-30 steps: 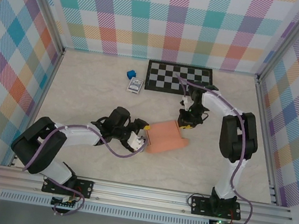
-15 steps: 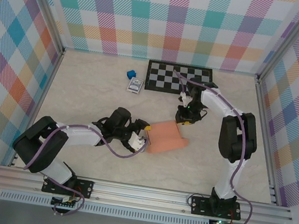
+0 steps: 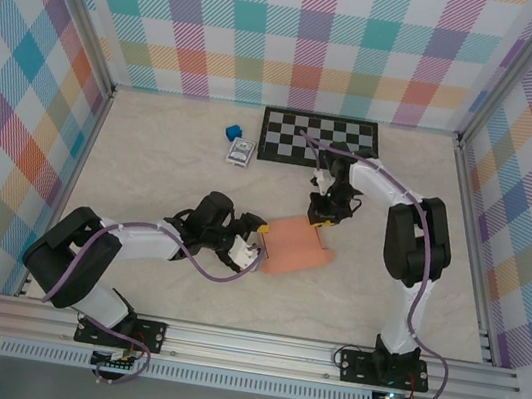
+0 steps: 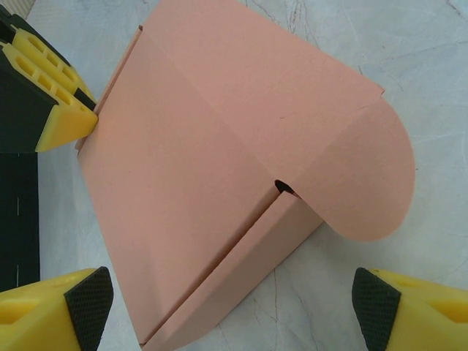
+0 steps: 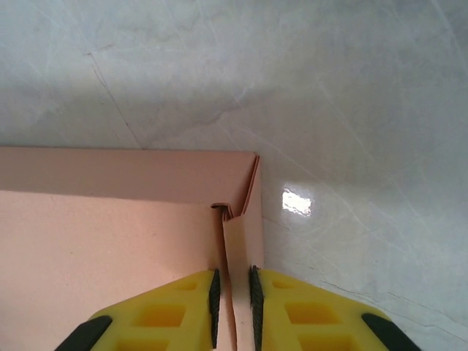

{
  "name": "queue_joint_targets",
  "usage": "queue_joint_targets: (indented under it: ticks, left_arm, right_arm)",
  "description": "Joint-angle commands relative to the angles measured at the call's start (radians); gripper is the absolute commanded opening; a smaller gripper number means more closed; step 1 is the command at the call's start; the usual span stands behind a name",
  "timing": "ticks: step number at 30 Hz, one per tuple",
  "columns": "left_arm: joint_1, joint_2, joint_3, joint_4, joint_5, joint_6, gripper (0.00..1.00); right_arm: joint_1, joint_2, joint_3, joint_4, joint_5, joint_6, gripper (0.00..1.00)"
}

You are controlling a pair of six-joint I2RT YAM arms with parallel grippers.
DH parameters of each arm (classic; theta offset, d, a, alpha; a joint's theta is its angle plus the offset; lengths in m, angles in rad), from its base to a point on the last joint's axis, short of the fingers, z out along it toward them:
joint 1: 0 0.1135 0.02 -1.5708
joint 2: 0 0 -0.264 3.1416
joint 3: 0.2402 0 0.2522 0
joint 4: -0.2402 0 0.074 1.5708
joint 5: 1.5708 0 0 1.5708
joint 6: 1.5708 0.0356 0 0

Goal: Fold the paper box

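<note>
Box (image 3: 296, 245) sits in the middle of the worktop (image 3: 151, 161), right gripper (image 5: 232, 289) pinched shut on a thin flap (image 5: 238, 248) at its far corner, I'd guess to tuck or stand that wall, while the left gripper (image 4: 230, 314) hangs wide open beside the box's left side, probably ready to brace it. Cube (image 3: 230, 132), card pack (image 3: 241, 153) and checkered mat (image 3: 319, 140) lie well apart at the back, so nothing's in the way.

Salmon-orange thin cardboard paper box (image 4: 219, 131), centre frame: matt, smooth, sharply creased. Pale marble-look tabletop (image 5: 351, 88), upper frame: polished, glossy. Yellow plastic fingers (image 4: 36, 322), lower corners: matt, with black grainy pads (image 4: 91, 303).
</note>
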Motion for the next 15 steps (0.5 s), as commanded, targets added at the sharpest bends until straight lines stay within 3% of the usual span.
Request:
queue_joint_targets:
  ticks: [1,11,15]
  left_arm:
    - [-0.011,0.011,0.013,-0.027,0.014,-0.009,0.87]
    - [-0.047,0.038,0.021,-0.024,0.039,0.021,0.87]
    - [-0.064,0.086,0.055,-0.028,0.046,0.055,0.87]
  right_arm:
    - [0.007,0.002,-0.053,-0.022,0.054,-0.019,0.21]
    - [0.008,-0.045,-0.097,-0.014,0.086,-0.035,0.19]
    - [0.008,-0.026,-0.106,0.004,0.057,-0.037,0.12]
